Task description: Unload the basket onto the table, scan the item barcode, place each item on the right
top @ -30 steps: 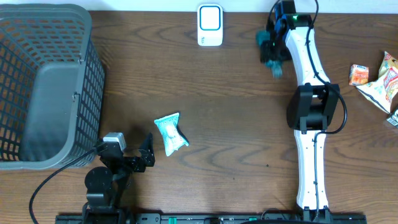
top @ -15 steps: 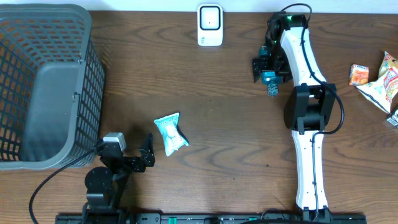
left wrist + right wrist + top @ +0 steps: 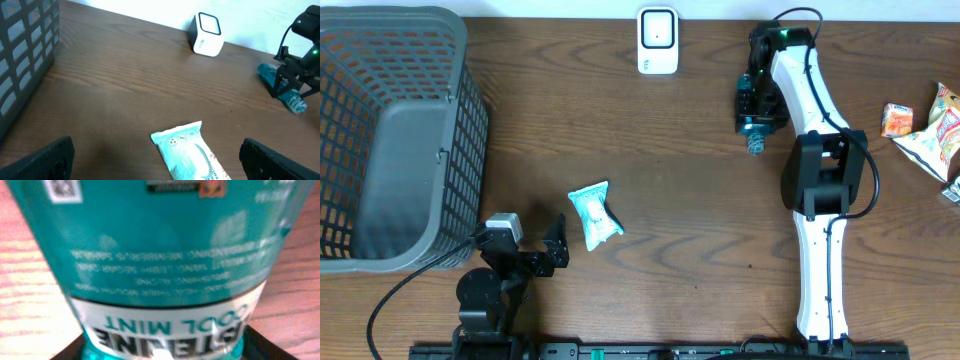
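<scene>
The right hand [image 3: 751, 100] has drawn its mint bottle [image 3: 754, 126] slightly back.

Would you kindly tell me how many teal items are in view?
2. A packet lies just ahead of the left gripper; a bottle is held by the right gripper, right of the scanner. Others may sit off-frame.

The right arm [image 3: 817, 200] is showing long white shells joined by bulky black joint housings; a thin black cable [image 3: 870, 185] is looping beside its middle joint; a small green light [image 3: 782, 31] is glowing near its far end; the left arm [image 3: 505, 270] is showing black, carrying a grey block [image 3: 502, 227] on top; its fingers [image 3: 40, 160] are looking dark and blocky.
</scene>
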